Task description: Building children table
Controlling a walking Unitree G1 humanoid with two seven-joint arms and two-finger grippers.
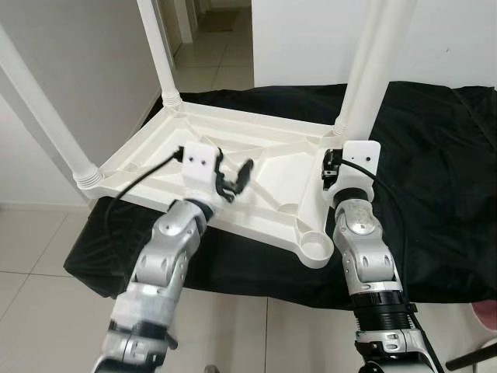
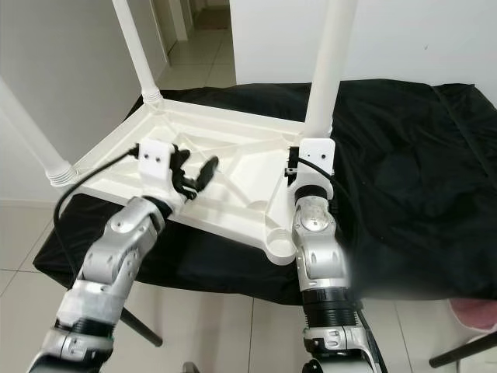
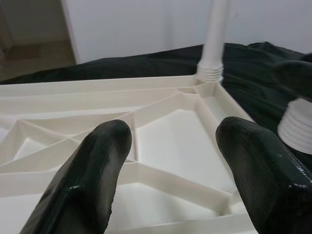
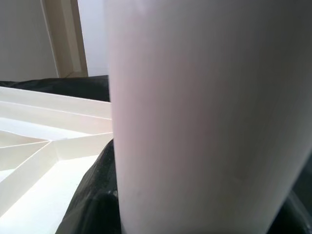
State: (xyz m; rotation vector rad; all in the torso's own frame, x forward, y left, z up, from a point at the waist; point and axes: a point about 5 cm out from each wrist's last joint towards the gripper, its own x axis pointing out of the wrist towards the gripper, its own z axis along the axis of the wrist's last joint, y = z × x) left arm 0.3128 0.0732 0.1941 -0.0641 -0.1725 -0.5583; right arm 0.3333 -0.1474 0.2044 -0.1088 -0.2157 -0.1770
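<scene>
White plastic upturned tabletop (image 1: 256, 175) is lying on black cloth (image 1: 435, 155). Left gripper (image 1: 235, 180) is hovering, fingers spread; right gripper (image 1: 332, 169) is pinching white cylindrical leg (image 1: 373, 66).

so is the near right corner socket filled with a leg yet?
No: the round corner socket on the upturned tabletop sits open, no leg in it.

Bright, even daylight; close-ups blurred

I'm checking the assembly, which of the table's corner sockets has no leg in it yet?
The near right corner socket, beside the right gripper, sits open and empty. The other three corners each carry an upright white leg.
</scene>
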